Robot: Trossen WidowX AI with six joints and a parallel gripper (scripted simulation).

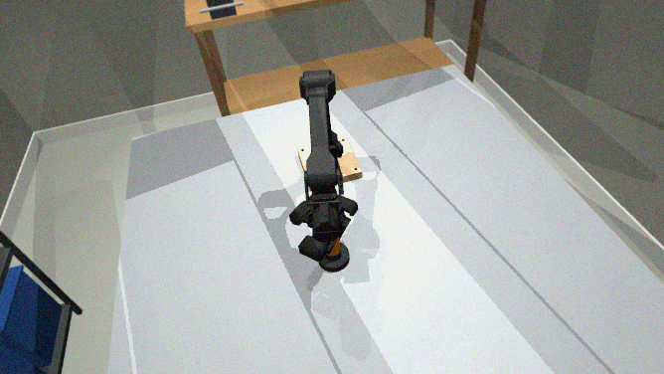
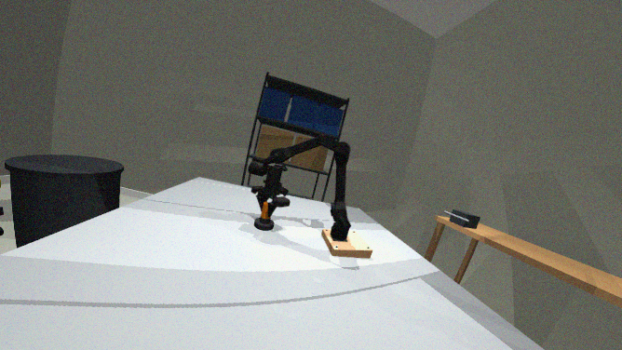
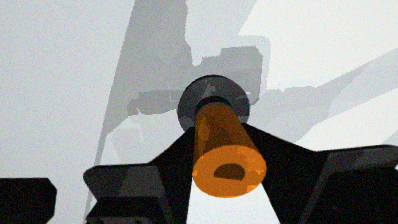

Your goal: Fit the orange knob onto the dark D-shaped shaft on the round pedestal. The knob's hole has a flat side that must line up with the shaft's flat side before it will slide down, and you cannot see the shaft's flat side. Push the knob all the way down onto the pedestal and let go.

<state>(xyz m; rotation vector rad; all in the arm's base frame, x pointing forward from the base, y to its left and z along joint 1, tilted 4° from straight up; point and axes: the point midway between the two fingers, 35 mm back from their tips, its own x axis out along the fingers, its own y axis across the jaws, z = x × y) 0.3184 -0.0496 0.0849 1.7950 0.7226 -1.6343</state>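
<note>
The orange knob is a tall cylinder standing about upright. Its top shows a dark hole with a rounded upper edge and a flatter lower edge in the wrist view. My gripper is shut on the knob, one finger on each side. The dark round pedestal is directly below it on the table. The knob's lower end is over the pedestal's raised dark centre. The shaft is hidden, and whether the knob sits fully down cannot be told.
The arm's wooden base plate is behind the pedestal in the top view. Strong shadows cross the pale table. A wooden bench, a shelf with blue bins and a black drum stand beyond the table.
</note>
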